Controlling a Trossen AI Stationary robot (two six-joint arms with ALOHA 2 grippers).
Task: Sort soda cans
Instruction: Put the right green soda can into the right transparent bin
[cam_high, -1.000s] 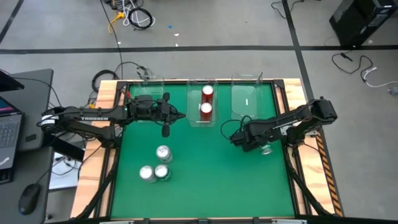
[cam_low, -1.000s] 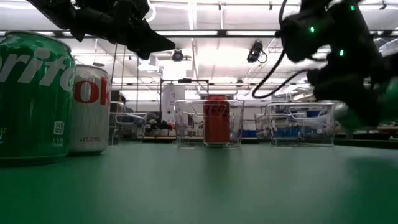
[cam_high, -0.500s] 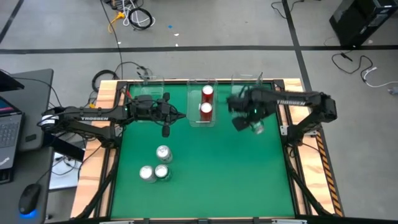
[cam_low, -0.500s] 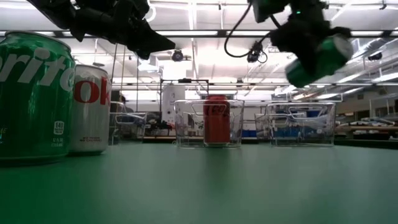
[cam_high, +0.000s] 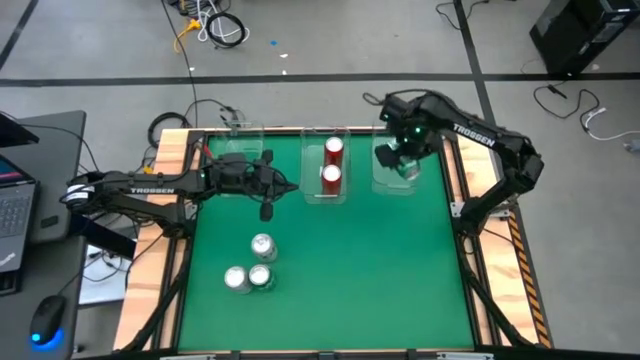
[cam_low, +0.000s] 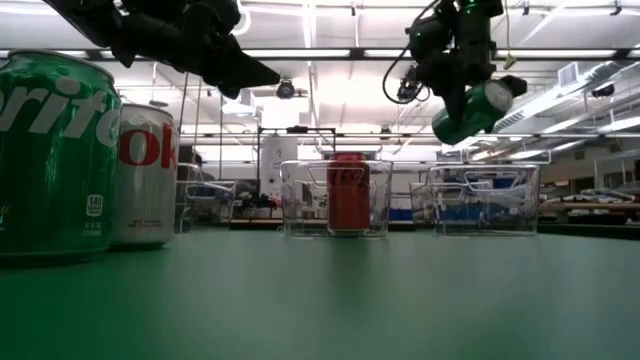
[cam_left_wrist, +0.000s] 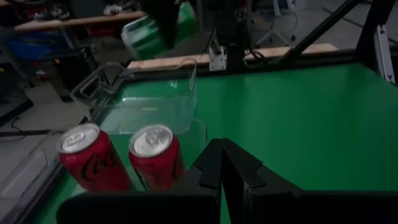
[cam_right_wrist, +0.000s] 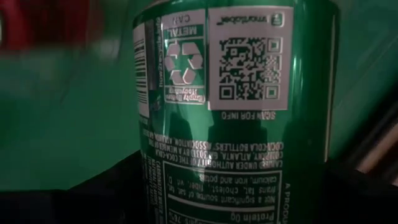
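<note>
My right gripper (cam_high: 403, 160) hangs high over the clear right bin (cam_high: 398, 185) at the far edge, shut on a green soda can (cam_low: 480, 108). Two red cans (cam_high: 333, 150) (cam_high: 329, 178) stand upright in the middle bin (cam_high: 325, 195). On the mat near the left stand three more cans (cam_high: 262, 245) (cam_high: 237, 279) (cam_high: 260, 277). In the low view one of them is green (cam_low: 55, 150) and one silver (cam_low: 145, 175). My left gripper (cam_high: 265, 195) hovers shut and empty, just left of the middle bin. My right gripper holds the green can by its side wall (cam_right_wrist: 236, 106), pinched between the two fingers, which come from above and point down. The can is lifted clear above the right bin and sits tilted, its silver top (cam_low: 503, 92) turned up and sideways.
A clear left bin (cam_high: 235, 150) stands at the far left beside the left gripper. Wooden rails (cam_high: 455, 170) frame the green mat (cam_high: 350, 270), and its middle and near right are open. The right arm (cam_high: 490, 150) arches over the far right corner.
My right gripper has carried the green can from the mat's right part up and toward the far edge, and it now hangs over the right bin. It has turned about as it went, and the can stays in its hold, tilted.
</note>
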